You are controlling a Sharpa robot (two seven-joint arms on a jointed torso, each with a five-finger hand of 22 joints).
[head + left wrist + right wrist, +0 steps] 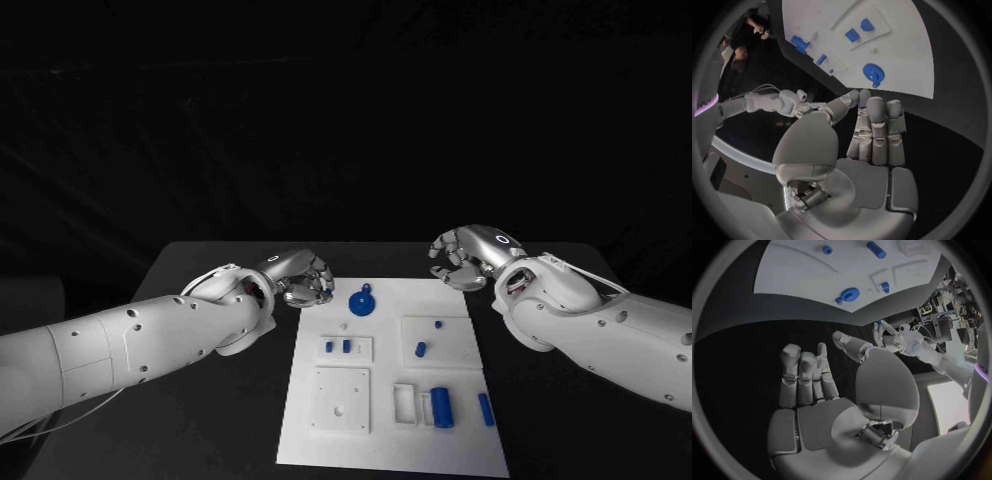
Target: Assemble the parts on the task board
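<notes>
Black table [216, 400]: the left robot hand holds a small blue piece, the right hovers empty.

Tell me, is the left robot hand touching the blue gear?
Apart. The left wrist view shows black table between the left robot hand and the blue gear on the board.

The scene is dim, with a black backdrop and a dark bench [216, 262] that take almost all light. The white board [389, 440] is the brightest surface and reflects evenly, without hard glare. Light seems to fall from above: the silver fingers [877, 131] carry soft highlights. Shadows on the board are faint. Both wrist views are strongly fisheye, edges bend, and the rim is dark.
</notes>
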